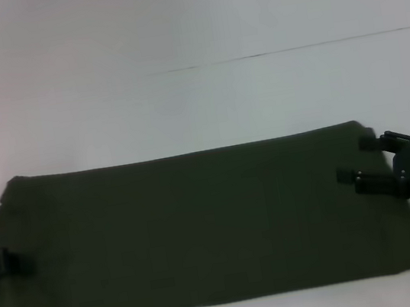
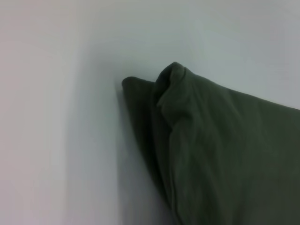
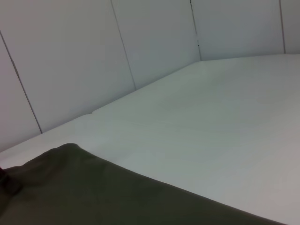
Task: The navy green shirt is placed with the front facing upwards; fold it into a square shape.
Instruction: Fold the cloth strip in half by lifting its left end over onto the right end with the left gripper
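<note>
Shirt: the navy green shirt (image 1: 201, 227) is being shown lying flat as a wide folded band on the white table (image 1: 197, 100), with only plain dark-green cloth turned upward.
Shirt edges: the far edge is being seen as a straight fold line, while the near edge is running close to the near side of the table.
Left gripper: the left gripper (image 1: 21, 263) is being held at the shirt's left end, about halfway between the far and near edges, its black fingers reaching over the cloth.
Left fingers: whether these are apart or clamped cannot be told, since they are being seen only as one dark bar.
Right gripper: the right gripper (image 1: 357, 162) is being held at the shirt's right end, near the far corner.
Right fingers: the two fingers (image 1: 369, 142) are being kept apart, one at the far corner of the shirt and one lying over the cloth just nearer.
Left wrist view: a bunched, rounded corner of the shirt (image 2: 211, 150) is being shown against the pale table (image 2: 56, 140).
Right wrist view: a corner of the shirt (image 3: 93, 192) is being shown resting on the table (image 3: 211, 131), with panelled walls (image 3: 70, 61) behind the table.
</note>
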